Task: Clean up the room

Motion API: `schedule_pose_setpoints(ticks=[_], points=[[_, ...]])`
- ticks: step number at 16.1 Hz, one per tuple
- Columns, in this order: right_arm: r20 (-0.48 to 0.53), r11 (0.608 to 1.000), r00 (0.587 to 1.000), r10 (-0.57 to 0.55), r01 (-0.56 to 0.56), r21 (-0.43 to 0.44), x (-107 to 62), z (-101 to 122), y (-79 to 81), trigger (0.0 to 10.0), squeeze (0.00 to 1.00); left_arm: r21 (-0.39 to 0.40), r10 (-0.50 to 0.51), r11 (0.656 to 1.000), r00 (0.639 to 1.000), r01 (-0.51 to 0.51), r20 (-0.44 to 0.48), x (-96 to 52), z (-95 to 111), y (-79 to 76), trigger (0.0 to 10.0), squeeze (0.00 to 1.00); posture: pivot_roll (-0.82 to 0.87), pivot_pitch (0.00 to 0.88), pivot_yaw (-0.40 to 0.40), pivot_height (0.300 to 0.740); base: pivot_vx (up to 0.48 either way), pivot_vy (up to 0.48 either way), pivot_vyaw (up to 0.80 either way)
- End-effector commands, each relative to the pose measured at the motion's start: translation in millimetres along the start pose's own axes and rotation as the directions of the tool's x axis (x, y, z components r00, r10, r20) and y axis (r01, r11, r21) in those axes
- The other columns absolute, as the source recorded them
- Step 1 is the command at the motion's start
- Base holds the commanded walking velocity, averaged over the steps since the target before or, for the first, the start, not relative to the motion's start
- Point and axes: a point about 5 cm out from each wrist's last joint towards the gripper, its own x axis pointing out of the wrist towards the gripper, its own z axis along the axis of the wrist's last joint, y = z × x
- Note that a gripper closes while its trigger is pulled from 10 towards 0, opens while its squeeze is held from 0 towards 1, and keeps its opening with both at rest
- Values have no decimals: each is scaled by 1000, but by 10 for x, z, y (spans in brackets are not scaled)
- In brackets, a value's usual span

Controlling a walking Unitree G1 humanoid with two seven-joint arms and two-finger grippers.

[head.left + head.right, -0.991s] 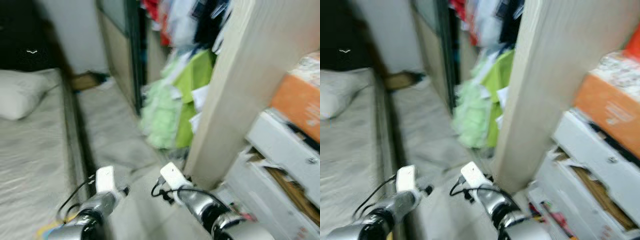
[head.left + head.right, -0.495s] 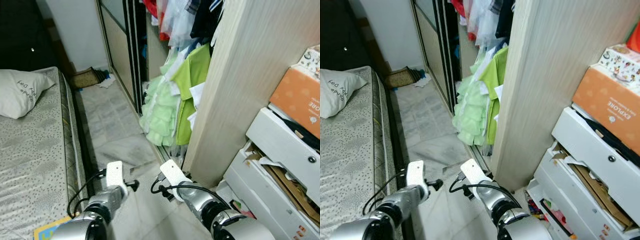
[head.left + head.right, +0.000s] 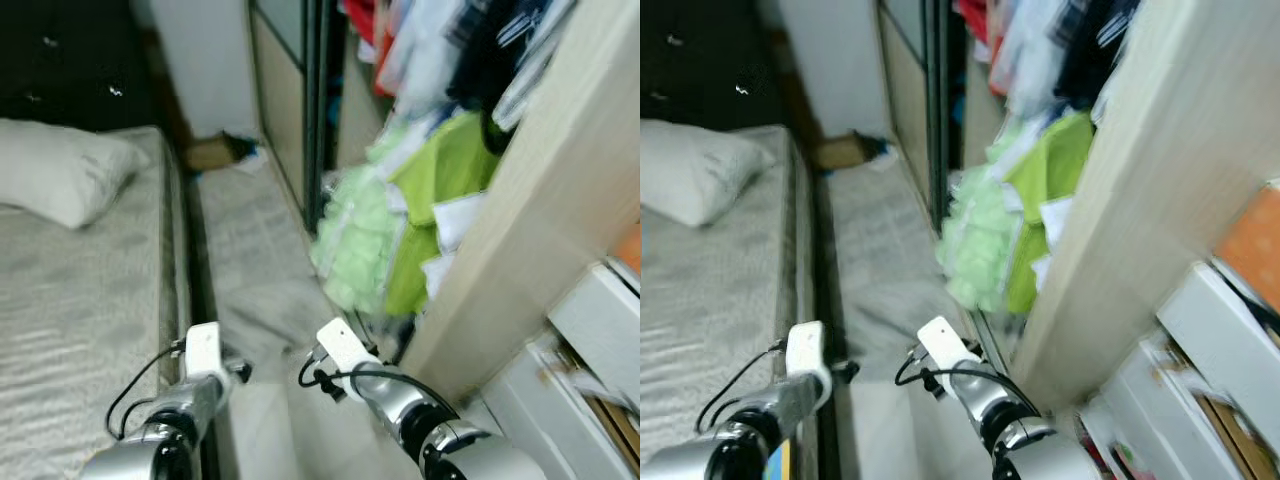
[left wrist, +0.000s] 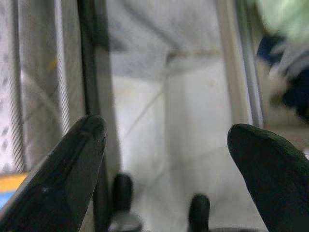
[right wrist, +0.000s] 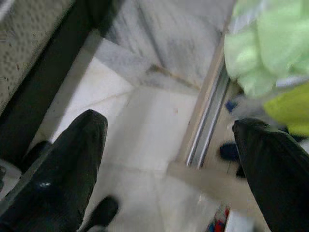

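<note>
1. Left eye view, blurred: narrow strip of pale tiled floor (image 3: 250, 270) between a mattress (image 3: 80, 290) on the left and an open wardrobe (image 3: 520, 230) on the right. White pillow (image 3: 60, 180) lies on the mattress at the far end. Green clothes (image 3: 400, 240) hang low in the wardrobe, spilling toward the floor by the sliding door track. Both silver arms are held low in front; the grippers' fingers are hidden under the white wrist housings here.
2. Right eye view: same scene; white drawers (image 3: 1230, 350) stand to the right of the wardrobe's wooden side panel. A small brownish item (image 3: 840, 150) lies on the floor at the far end, too blurred to identify.
3. Left wrist view: left gripper (image 4: 166, 145) spread wide, nothing between its fingers, over floor just beside the mattress edge.
4. Right wrist view: right gripper (image 5: 169, 140) also spread wide and empty, over floor near the door track (image 5: 207, 121) and the green clothes.
</note>
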Motion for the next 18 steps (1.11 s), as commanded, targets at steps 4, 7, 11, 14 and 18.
schedule_pose_setpoints(ticks=[4,7,11,14,18], points=[[2,1000,1000,20,-20,-5,6,30,57,10000,0,6,-10,1000,1000,11,-21,6,-63,-66,10000,0,-193,0,-25,740,0,0,0],[1,1000,1000,21,-21,-4,6,26,61,10000,0,11,-3,1000,1000,3,-23,6,-67,-61,10000,0,-192,0,-26,740,0,0,0],[7,999,1000,25,-25,-21,6,32,67,10000,0,21,0,1000,1000,0,-31,6,-83,-59,10000,0,-191,0,-25,740,0,0,200],[5,999,1000,28,-28,-25,6,29,71,10000,0,29,3,1000,999,-2,-33,6,-86,-60,10000,0,-188,0,-26,740,0,0,800],[2,999,1000,30,-30,-32,6,19,72,10000,0,29,4,1000,999,-3,-31,7,-88,-66,10000,0,-187,0,-27,740,0,0,800]])
